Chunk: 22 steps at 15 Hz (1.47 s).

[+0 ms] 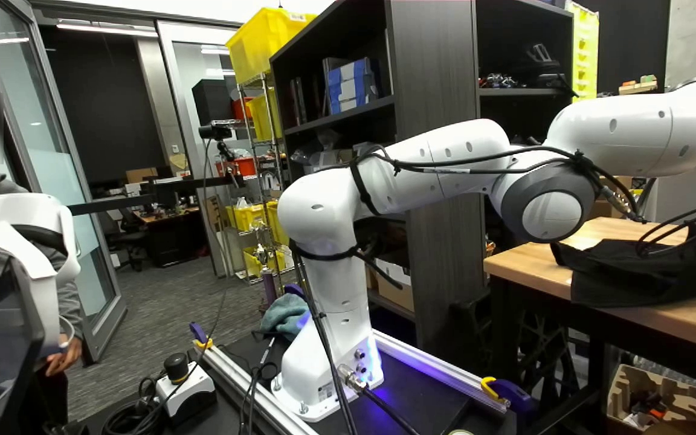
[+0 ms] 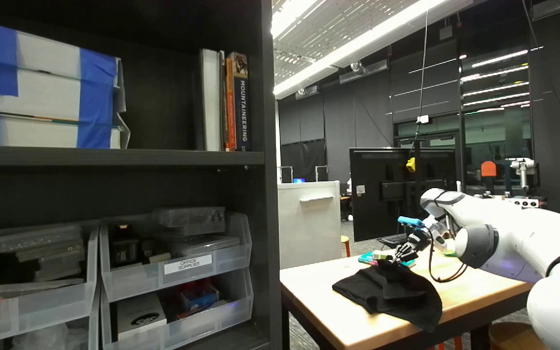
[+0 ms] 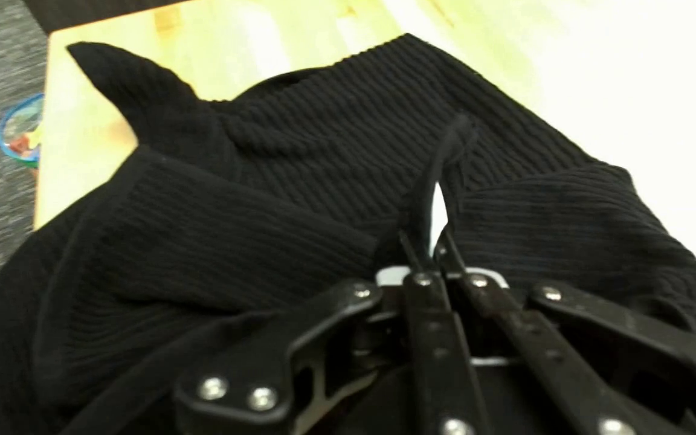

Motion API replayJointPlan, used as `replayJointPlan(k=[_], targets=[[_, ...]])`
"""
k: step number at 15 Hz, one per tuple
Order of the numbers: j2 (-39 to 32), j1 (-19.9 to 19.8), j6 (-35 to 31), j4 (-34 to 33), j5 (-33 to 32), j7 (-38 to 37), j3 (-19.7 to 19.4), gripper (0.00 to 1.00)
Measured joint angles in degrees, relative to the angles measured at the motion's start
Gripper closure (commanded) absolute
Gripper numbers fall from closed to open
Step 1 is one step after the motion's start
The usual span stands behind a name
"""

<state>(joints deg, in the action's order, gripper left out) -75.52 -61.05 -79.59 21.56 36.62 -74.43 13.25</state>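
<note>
A black ribbed cloth (image 3: 299, 175) lies crumpled and folded on the wooden table (image 3: 251, 36) in the wrist view. It also shows in both exterior views, draped over the table's edge (image 1: 638, 272) (image 2: 387, 291). My gripper (image 3: 429, 260) is shut on a raised fold of the cloth, which stands up in front of the fingertips. A white sliver (image 3: 438, 217) shows at this fold; I cannot tell whether it is a label or something behind. In an exterior view the gripper (image 2: 397, 258) is low over the cloth, pointing down at its far part.
Small teal and pink items (image 2: 367, 258) lie on the table behind the gripper. A black screen (image 2: 382, 194) stands behind the table. A dark shelf (image 1: 432, 181) stands beside the arm. A person (image 1: 16, 241) is at the left in an exterior view. Black cables hang along the arm.
</note>
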Motion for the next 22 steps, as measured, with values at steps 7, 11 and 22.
replayJointPlan(k=[7,11,22], targets=[[-1.06,0.63,-16.04,0.01,0.80,-9.15,0.13,0.99],[-1.96,0.85,-27.69,-0.11,-0.91,-10.78,-1.22,0.99],[0.27,1.22,-41.66,-0.63,-9.79,-6.22,-2.40,0.99]])
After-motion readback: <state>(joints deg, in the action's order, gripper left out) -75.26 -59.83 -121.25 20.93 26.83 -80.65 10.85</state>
